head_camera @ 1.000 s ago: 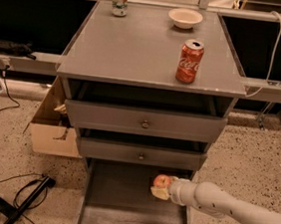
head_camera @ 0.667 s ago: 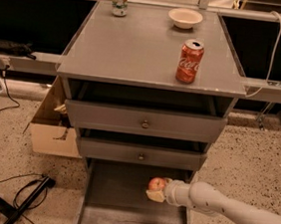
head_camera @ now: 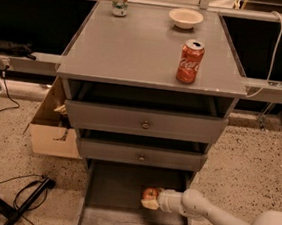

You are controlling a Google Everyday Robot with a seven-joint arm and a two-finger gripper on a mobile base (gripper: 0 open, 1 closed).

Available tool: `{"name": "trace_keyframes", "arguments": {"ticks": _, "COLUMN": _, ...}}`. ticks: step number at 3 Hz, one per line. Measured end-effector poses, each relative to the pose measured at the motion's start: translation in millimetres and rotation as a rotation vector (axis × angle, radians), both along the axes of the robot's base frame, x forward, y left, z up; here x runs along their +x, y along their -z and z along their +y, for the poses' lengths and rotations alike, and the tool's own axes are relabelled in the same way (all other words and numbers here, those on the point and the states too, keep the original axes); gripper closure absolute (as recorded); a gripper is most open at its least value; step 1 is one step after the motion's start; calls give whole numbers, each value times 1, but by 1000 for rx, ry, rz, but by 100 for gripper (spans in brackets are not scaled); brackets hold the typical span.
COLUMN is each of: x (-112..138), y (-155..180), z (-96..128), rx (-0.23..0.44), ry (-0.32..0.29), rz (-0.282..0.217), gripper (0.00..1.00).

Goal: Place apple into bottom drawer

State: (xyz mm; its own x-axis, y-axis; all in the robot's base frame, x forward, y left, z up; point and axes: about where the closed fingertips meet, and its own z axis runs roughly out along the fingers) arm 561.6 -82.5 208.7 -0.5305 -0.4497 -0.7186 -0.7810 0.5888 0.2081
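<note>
- Inspecting the gripper (head_camera: 151, 198), we find it low inside the open bottom drawer (head_camera: 114, 194). It reaches in from the right edge, with its two fingers closed on the apple (head_camera: 149, 192).
- We place the apple over the plank floor, right of centre and about midway between the drawer's back and front edges. We cannot tell whether it touches the floor.
- We judge the apple light, firm and rigid. It should not deform under the fingers, though hard squeezing could bruise it.
- Its skin looks smooth and its body round. We therefore expect it to slip in a loose hold and to roll once freed on the flat floor, where the low sides should contain it.
- We advise a hold across the widest part, with fingers on opposite flanks and clear of the stem end.
- The Coca-Cola can (head_camera: 190, 62) stands near the front right corner of the cabinet top (head_camera: 137, 49), and the bowl (head_camera: 185, 17) sits near its back edge. Both are well apart from the work.
</note>
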Motion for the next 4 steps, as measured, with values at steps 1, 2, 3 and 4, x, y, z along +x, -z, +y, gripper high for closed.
{"name": "trace_keyframes", "arguments": {"ticks": 1, "x": -4, "y": 50, "z": -1, "rx": 4, "ry": 8, "rz": 29, "gripper": 100}}
{"name": "trace_keyframes", "arguments": {"ticks": 2, "x": -3, "y": 58, "z": -3, "rx": 5, "ry": 21, "rz": 32, "gripper": 82}}
{"name": "trace_keyframes", "arguments": {"ticks": 3, "x": -3, "y": 58, "z": -3, "rx": 5, "ry": 21, "rz": 32, "gripper": 58}}
{"name": "trace_keyframes", "arguments": {"ticks": 4, "x": -3, "y": 58, "z": -3, "rx": 5, "ry": 21, "rz": 32, "gripper": 35}}
